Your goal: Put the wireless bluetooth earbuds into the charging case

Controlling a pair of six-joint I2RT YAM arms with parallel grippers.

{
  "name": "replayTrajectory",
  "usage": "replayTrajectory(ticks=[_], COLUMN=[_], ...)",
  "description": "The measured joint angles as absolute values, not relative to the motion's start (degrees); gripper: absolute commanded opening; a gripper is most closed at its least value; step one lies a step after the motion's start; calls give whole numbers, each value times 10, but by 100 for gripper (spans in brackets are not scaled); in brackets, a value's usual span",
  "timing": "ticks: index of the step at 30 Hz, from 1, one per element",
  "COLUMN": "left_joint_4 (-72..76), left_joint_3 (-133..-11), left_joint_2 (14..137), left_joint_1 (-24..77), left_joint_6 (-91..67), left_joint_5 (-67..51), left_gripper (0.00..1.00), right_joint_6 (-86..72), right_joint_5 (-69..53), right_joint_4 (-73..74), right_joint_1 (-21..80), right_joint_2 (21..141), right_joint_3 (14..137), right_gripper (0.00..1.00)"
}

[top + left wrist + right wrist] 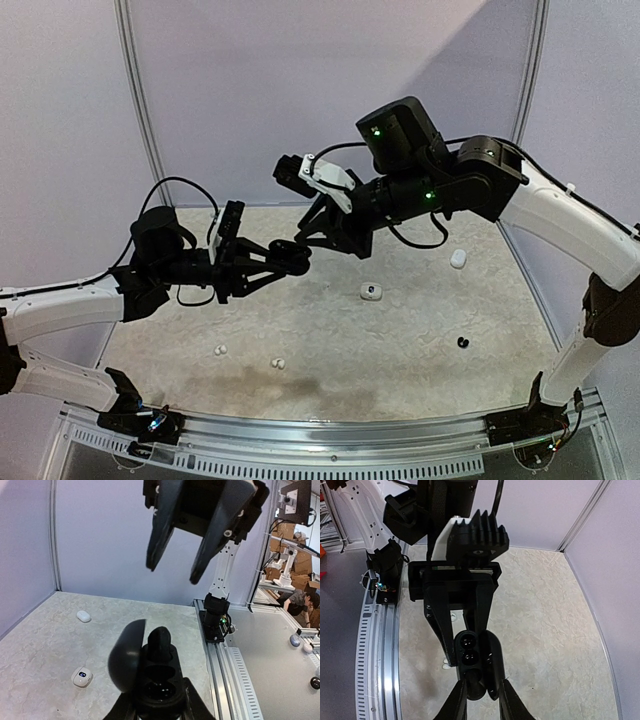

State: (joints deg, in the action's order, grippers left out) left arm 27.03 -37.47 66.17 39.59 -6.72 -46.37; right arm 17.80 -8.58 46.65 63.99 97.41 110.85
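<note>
My left gripper (pixel 290 258) is shut on an open black charging case (pixel 160 680) and holds it above the table, lid (pixel 125 655) swung to one side. A black earbud (pixel 159 642) stands up out of the case's end socket; the other recesses look empty. My right gripper (pixel 174 574) hangs open just above the case, apart from the earbud. In the right wrist view the earbud (pixel 476 686) shows between my open right fingertips (pixel 483 680). Another black earbud (pixel 462 342) lies at the right front. Two white earbuds (pixel 220 350) (pixel 278 362) lie at the left front.
A white case with a blue light (pixel 371 291) lies mid-table and also shows in the left wrist view (pixel 82 677). A closed white case (pixel 458 258) lies at the back right. Both arms meet above the table's middle. Walls enclose the back and sides; a metal rail (pixel 330 435) runs along the front.
</note>
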Motion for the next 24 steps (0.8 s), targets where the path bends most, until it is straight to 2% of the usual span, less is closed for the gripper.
replayTrajectory(ticks=[7, 13, 24], left_joint_4=[269, 267, 256], left_joint_3=[-375, -375, -375], left_joint_2=[663, 665, 666], left_joint_1=[396, 396, 396], left_joint_6=[-81, -71, -48], left_joint_5=[-455, -461, -471], left_gripper=[0, 0, 0], right_joint_6=[170, 181, 222], right_joint_5=[-105, -104, -86], right_joint_4=[465, 467, 488], right_joint_1=[646, 656, 656], right_joint_2=[949, 955, 1000], right_joint_3=[1063, 1072, 1109], right_gripper=[22, 25, 17])
